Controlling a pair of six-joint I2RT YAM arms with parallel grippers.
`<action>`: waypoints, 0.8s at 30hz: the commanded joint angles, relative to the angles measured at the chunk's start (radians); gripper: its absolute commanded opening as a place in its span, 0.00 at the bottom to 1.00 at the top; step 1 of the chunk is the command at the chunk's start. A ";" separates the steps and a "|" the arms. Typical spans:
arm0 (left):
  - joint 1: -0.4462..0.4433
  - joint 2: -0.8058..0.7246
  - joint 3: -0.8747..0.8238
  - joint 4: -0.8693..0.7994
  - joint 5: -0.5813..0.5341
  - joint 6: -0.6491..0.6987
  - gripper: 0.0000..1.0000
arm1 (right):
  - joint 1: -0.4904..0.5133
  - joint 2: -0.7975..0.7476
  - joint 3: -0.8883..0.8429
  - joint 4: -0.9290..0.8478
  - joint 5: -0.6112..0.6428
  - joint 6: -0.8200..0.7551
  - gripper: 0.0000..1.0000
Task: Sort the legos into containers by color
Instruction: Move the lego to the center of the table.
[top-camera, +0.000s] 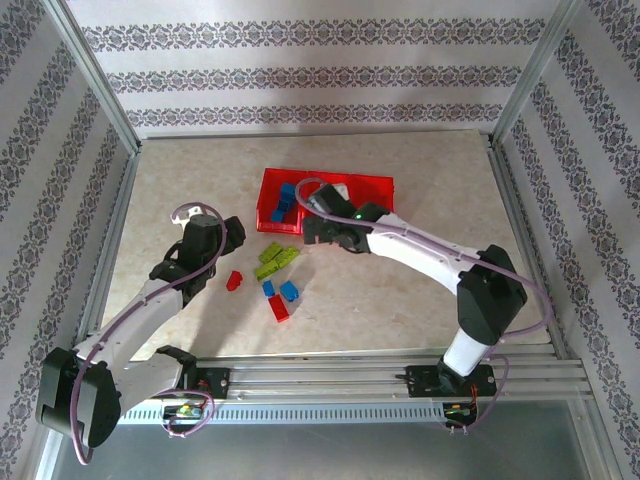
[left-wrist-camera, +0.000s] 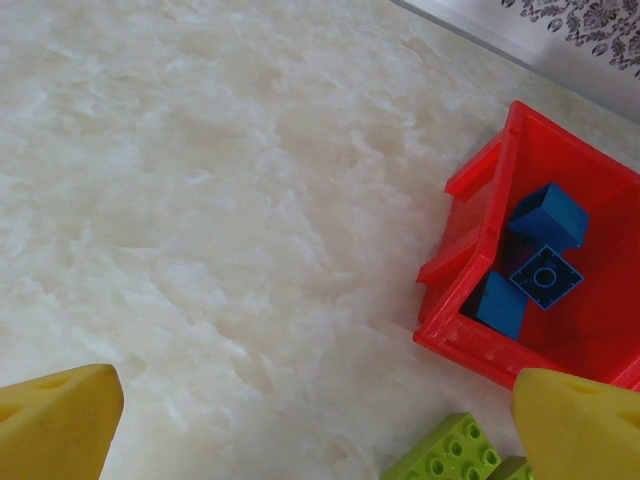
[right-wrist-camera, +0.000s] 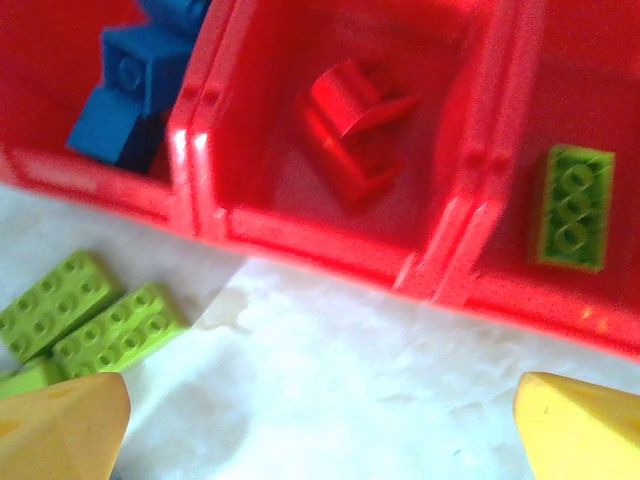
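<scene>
Hovering over tray (right-wrist-camera: 300, 240), right tool (right-wrist-camera: 320, 435) (fingers spread); legos (right-wrist-camera: 125, 95) inside.

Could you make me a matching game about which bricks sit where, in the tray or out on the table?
Bricks, right wrist view:
1. blue bricks
2. red brick
3. lone lime green brick
4. side-by-side lime green bricks

Places:
A. tray middle compartment
B. table before the tray
C. right compartment
D. left compartment

Pairs: 1-D, 2-A, 3-C, 4-B.
</scene>
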 joint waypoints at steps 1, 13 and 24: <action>0.014 -0.026 -0.017 -0.001 -0.035 -0.017 1.00 | 0.052 0.089 0.059 -0.049 -0.006 0.066 0.98; 0.025 -0.064 -0.044 -0.002 -0.047 -0.023 1.00 | 0.120 0.329 0.254 -0.089 -0.035 0.081 0.98; 0.031 -0.058 -0.056 0.006 -0.032 -0.024 1.00 | 0.115 0.446 0.338 -0.106 -0.021 0.104 0.98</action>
